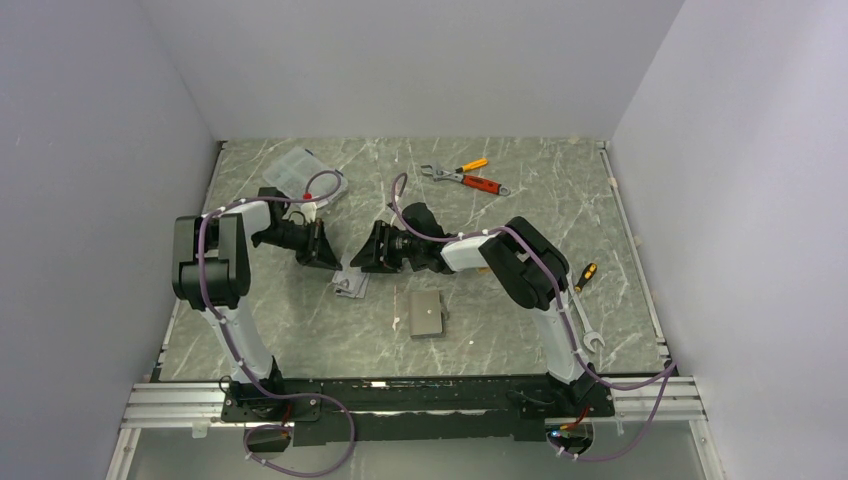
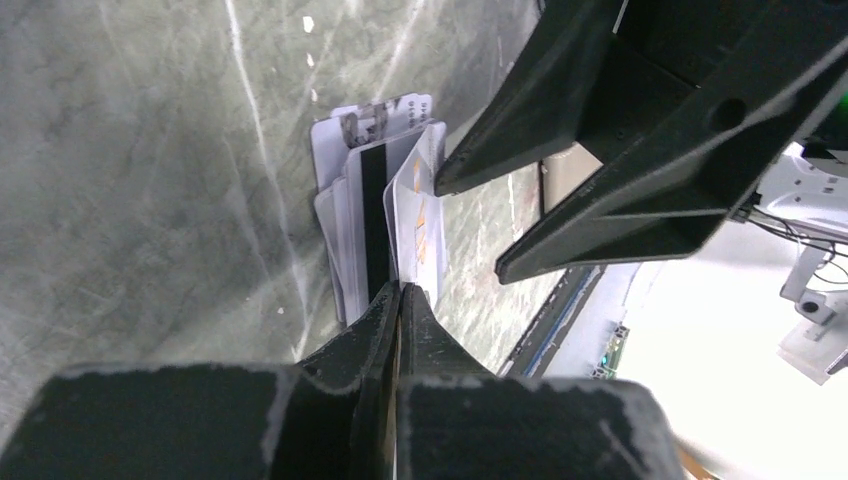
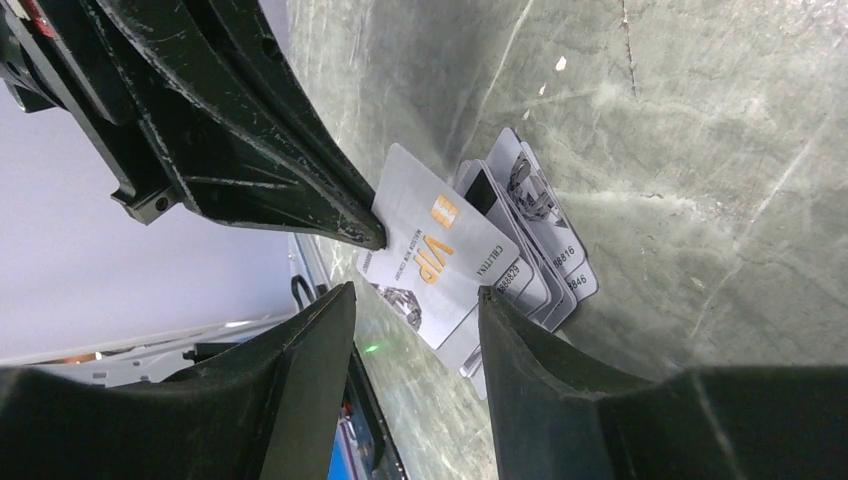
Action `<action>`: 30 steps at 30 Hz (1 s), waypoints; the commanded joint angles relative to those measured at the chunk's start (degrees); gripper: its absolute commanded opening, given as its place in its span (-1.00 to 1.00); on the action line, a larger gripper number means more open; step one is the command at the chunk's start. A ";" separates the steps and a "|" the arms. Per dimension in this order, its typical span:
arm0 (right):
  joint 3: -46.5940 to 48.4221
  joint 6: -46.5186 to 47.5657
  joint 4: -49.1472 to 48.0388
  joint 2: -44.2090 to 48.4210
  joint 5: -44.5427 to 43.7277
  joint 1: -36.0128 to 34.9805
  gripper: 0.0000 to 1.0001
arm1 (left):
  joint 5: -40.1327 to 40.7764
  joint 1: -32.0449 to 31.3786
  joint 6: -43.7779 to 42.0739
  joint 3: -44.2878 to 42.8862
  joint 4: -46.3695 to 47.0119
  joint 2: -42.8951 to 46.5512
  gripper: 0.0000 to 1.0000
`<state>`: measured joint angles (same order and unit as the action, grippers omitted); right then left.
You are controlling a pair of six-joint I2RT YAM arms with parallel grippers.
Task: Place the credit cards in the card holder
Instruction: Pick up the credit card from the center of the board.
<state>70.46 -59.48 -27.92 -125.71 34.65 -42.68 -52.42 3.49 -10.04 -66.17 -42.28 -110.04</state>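
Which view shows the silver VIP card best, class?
Right wrist: the VIP card faces it, lettering readable. Left wrist sees it steeply slanted in the left gripper; top view shows only a pale stack.

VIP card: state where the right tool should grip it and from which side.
Grip the VIP card by its free end, coming from opposite the left tool pinching it. It stands tilted off the card pile, both faces exposed. The open right tool straddles its width; probably roll it so one finger meets each face.

VIP card (image 2: 420, 215): near edge hidden between left fingers (image 2: 345, 345) | card stack (image 3: 540, 255): lower cards covered, corner behind right fingers (image 3: 530, 350) | VIP card's fine print: too small to read
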 commanded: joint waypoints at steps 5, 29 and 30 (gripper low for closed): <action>-0.82 1.43 2.20 -1.61 -1.96 -0.09 0.04 | -5.54 1.50 -4.13 -1.89 -3.67 3.33 -1.00; -2.66 -2.09 -5.66 0.36 2.20 0.29 0.06 | -16.79 1.95 -5.40 -1.94 -4.61 3.21 -1.00; -3.33 -2.91 -7.37 0.54 2.67 0.46 0.07 | -17.22 1.96 -5.58 -1.99 -4.77 3.39 -1.00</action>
<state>69.38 -60.42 -29.74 -125.71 35.33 -42.65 -62.48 5.34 -12.99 -66.15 -45.15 -108.57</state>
